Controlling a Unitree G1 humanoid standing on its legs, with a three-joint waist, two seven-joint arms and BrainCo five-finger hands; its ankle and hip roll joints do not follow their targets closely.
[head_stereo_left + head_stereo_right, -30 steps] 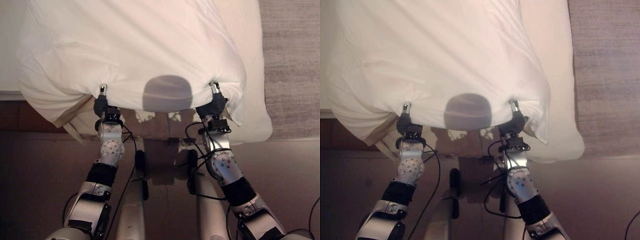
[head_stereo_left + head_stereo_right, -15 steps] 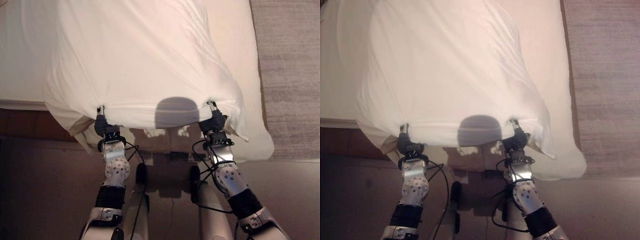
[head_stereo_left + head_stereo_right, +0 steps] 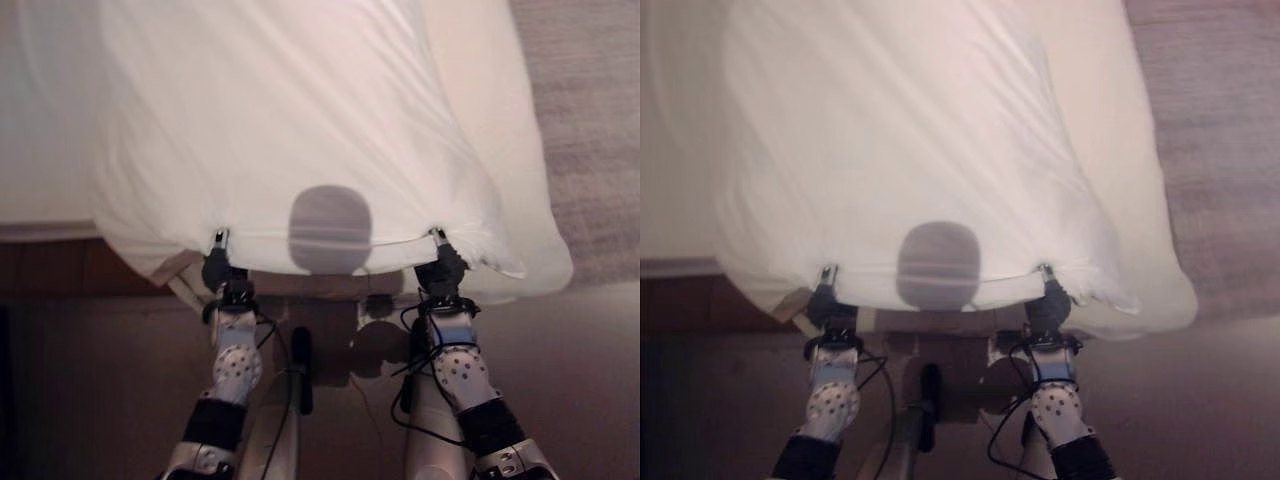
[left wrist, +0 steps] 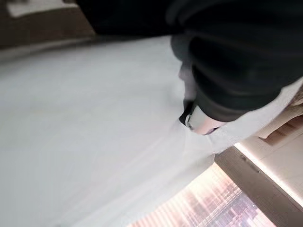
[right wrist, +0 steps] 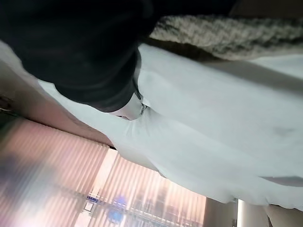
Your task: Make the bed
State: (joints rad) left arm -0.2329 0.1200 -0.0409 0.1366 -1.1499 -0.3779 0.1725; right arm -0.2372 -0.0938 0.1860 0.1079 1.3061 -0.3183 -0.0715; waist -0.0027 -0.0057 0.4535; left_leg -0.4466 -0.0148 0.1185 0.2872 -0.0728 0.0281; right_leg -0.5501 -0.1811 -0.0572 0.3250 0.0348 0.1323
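White cotton duvet (image 3: 300,130) now spreads flatter and further over the pale mattress (image 3: 520,120) than a second ago, its near hem stretched taut between the left hand (image 3: 218,268) and right hand (image 3: 443,265), both pinching its edge. Judged nearly laid.

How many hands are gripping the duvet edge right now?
2. The left hand pinches the white duvet at its near edge on the left, and the right hand pinches the same edge on the right.
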